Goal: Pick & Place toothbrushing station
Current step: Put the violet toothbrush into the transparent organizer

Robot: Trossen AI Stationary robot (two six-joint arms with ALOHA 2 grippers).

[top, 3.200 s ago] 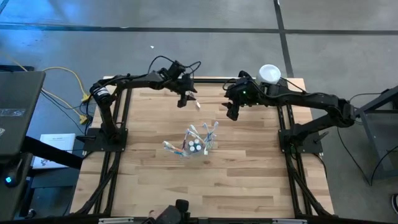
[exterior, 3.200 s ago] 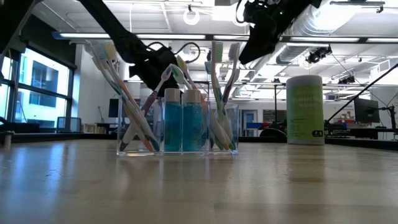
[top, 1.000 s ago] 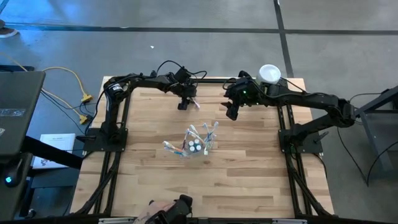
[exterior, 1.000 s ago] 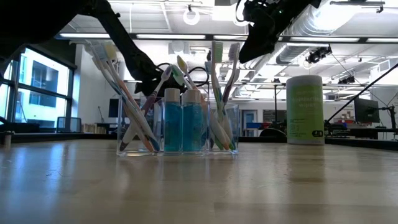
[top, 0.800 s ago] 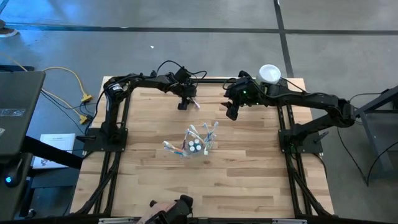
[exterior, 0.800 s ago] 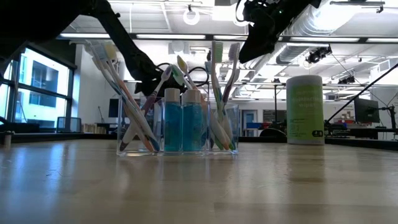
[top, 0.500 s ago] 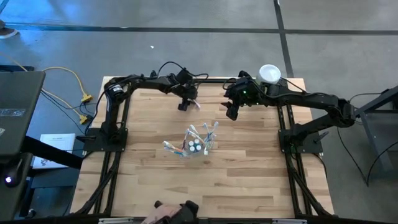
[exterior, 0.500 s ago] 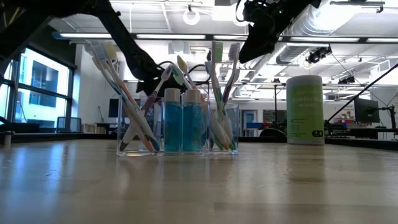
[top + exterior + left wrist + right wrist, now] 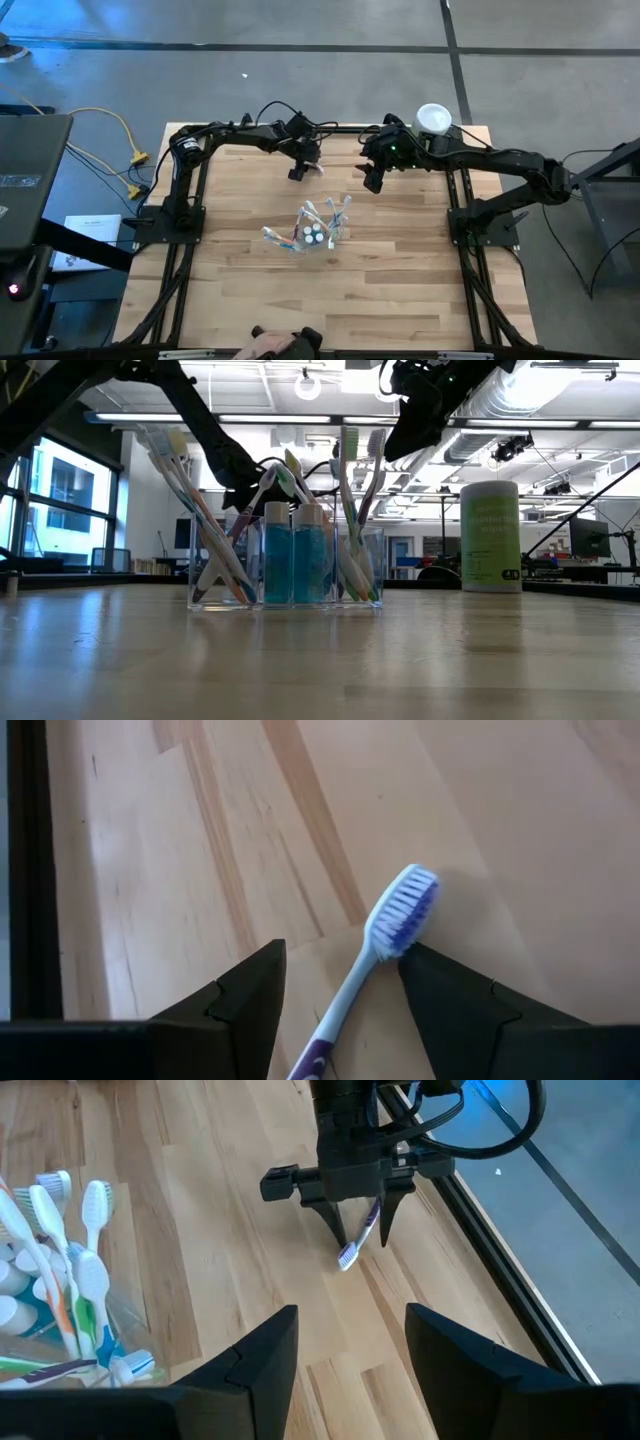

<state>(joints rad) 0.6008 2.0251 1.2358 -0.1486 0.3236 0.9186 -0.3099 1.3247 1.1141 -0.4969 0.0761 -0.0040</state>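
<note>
Wooden table (image 9: 400, 280), green canister (image 9: 490, 537) behind, left fingers (image 9: 358, 1230) straddling loose toothbrush (image 9: 385, 945), right fingers (image 9: 371, 183) released

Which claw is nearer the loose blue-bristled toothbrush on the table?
Left. The left claw stands open right over the toothbrush, fingers on either side of it. The right claw hovers open farther off, across the table's far end.

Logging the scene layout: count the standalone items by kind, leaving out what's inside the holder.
Clear holder: 1
Toothbrush outside the holder: 1
Green canister: 1
Total: 3
</note>
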